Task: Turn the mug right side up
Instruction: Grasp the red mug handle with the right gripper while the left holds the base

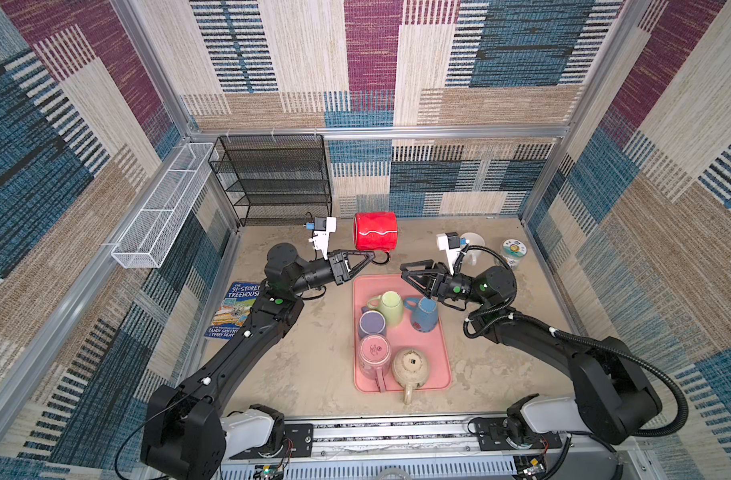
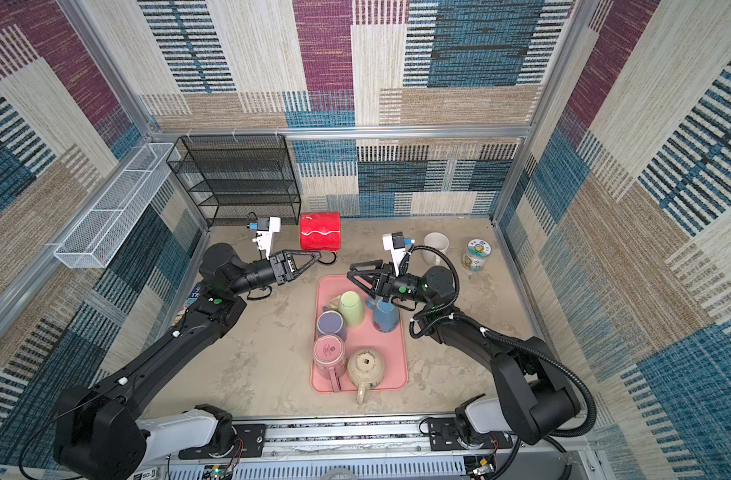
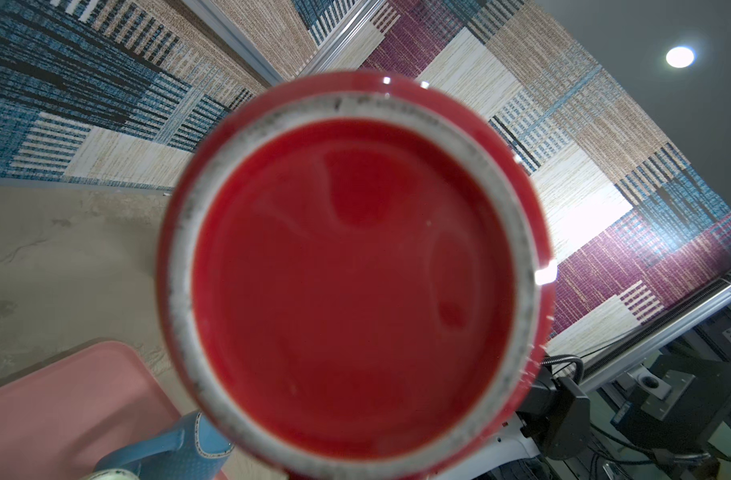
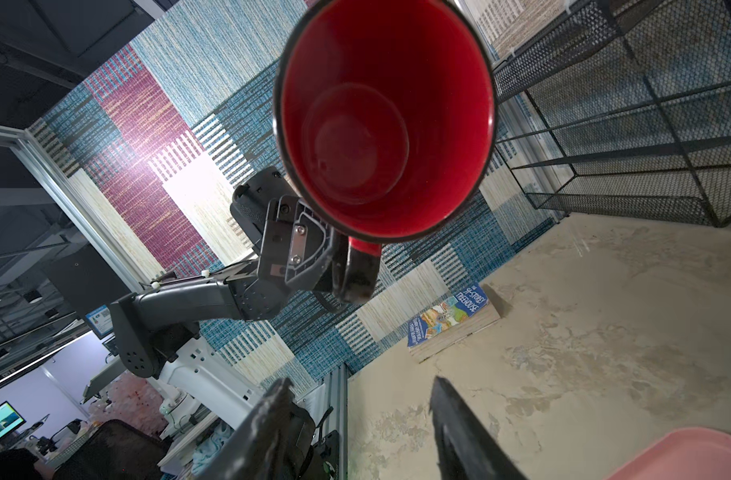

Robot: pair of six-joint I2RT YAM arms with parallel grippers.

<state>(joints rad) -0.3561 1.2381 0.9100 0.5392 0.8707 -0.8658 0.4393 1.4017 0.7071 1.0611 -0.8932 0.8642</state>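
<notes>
— Starting at the left: what is your left claw doing?
— Your left claw [image 1: 371,255] is pinching the dark handle [image 1: 383,258] of the red mug [image 1: 375,231]. You hold the mug off the table [image 1: 313,365], far of centre and just right of the black wire shelf [image 1: 276,183]. It lies sideways, base to the left and mouth to the right. A book [image 1: 234,309] lies on the table at the left, beside that arm.
— And on your right?
— Your right claw [image 1: 403,271] hangs over the far end of the pink tray [image 1: 437,353], apart from the mug. Its fingers [image 4: 451,415] are spread with nothing between them, and its wrist view looks straight into the mug's red inside. Five other mugs [image 1: 374,351] sit on the tray. A white mug [image 1: 474,243] and a small jar [image 1: 513,249] stand at the far right.
</notes>
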